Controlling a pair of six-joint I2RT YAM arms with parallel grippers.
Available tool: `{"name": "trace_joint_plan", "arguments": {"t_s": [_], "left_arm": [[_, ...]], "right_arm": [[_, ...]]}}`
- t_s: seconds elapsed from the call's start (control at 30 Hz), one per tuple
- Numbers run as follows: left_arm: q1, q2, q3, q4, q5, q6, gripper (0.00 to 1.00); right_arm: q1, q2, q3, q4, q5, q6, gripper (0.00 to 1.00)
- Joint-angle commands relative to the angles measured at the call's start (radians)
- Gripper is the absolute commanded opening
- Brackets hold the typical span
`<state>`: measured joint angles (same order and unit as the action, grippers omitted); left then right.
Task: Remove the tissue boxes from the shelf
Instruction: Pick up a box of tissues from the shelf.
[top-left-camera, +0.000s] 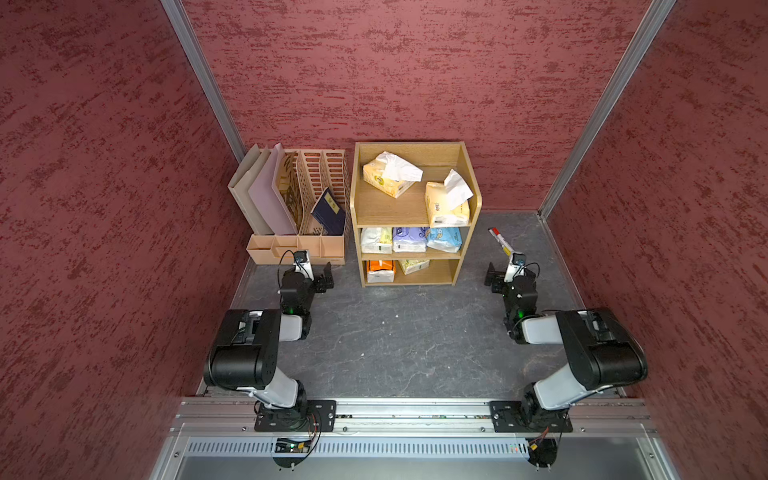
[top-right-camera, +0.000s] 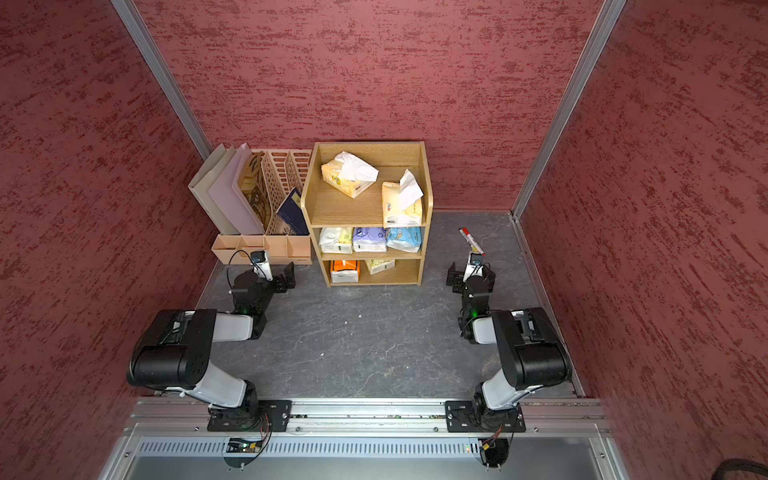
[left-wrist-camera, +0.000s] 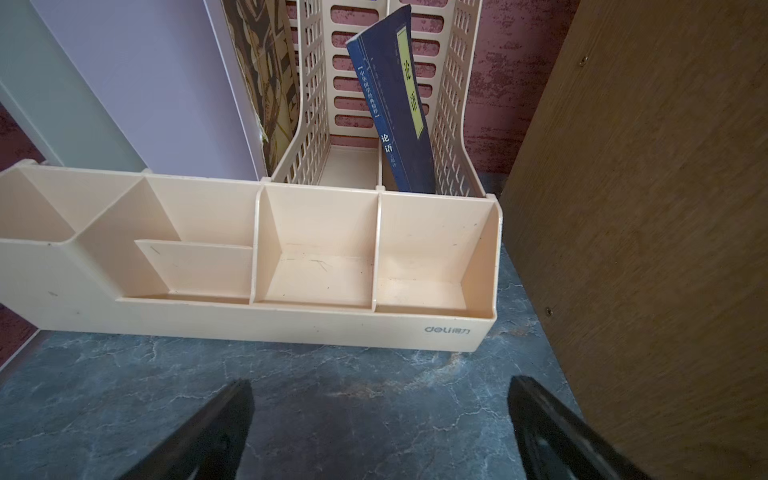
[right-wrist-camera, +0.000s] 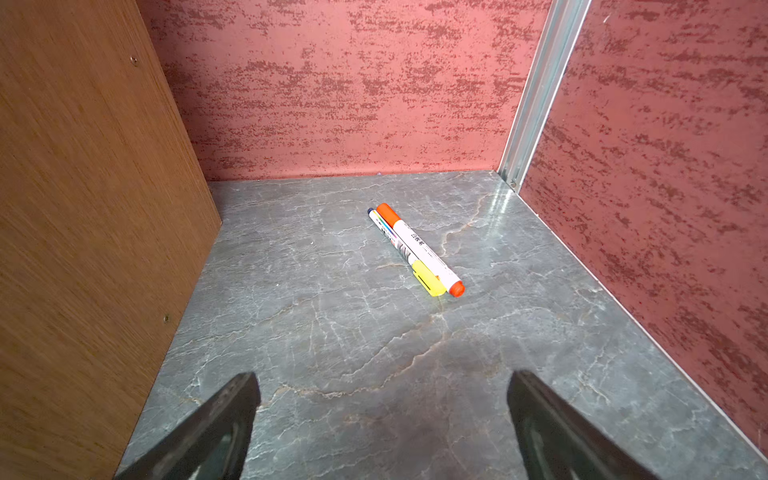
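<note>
The wooden shelf (top-left-camera: 380, 203) (top-right-camera: 334, 203) stands at the back middle, holding several tissue boxes. Two yellowish packs (top-left-camera: 386, 178) (top-left-camera: 444, 205) with white tissue sticking out lie on its top tier. A whitish (top-left-camera: 376, 240), a purple (top-left-camera: 409, 239) and a light blue pack (top-left-camera: 444, 239) fill the middle tier. An orange-and-white pack (top-left-camera: 380, 271) and a pale yellow pack (top-left-camera: 413, 266) lie on the bottom tier. My left gripper (top-left-camera: 326, 278) (left-wrist-camera: 378, 415) hangs open and empty, low to the shelf's left. On the shelf's right my right gripper (top-left-camera: 492, 276) (right-wrist-camera: 382, 411) is open and empty too.
A peach file organizer (top-left-camera: 303, 245) (left-wrist-camera: 291, 320) with folders and a dark blue booklet (top-left-camera: 328, 212) (left-wrist-camera: 395, 104) stands left of the shelf. Two markers (top-left-camera: 500, 241) (right-wrist-camera: 415, 249) lie on the grey floor beyond the right gripper. Red walls close in on three sides.
</note>
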<state>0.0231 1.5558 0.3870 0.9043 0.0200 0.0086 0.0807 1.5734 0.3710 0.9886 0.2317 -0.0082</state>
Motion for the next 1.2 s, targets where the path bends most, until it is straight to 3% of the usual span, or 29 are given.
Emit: {"name": "trace_joint_plan", "arguments": {"t_s": [0.0,0.73,0.83,0.97,1.07,1.17], "left_arm": [[0.005,-0.018,-0.010,0.002,0.008,0.010,1.00],[0.009,-0.063,-0.039,0.024,-0.018,-0.005,1.00],[0.010,-0.213,-0.026,-0.134,-0.111,-0.039,1.00],[0.006,-0.414,0.081,-0.552,-0.169,-0.105,1.00],[-0.010,-0.510,0.225,-0.887,-0.201,-0.156,1.00],[-0.031,-0.586,0.341,-1.114,-0.246,-0.249,1.00]], "right_arm": [[-0.004,-0.017,-0.010,-0.010,-0.011,-0.004,0.99],[-0.008,-0.018,-0.008,-0.015,-0.021,0.000,0.98],[-0.009,-0.020,-0.011,-0.008,-0.019,-0.004,0.98],[0.014,-0.123,0.015,-0.135,0.044,-0.011,0.98],[0.019,-0.280,0.185,-0.613,0.139,0.086,0.99],[0.019,-0.334,0.354,-0.993,0.164,0.172,0.99]]}}
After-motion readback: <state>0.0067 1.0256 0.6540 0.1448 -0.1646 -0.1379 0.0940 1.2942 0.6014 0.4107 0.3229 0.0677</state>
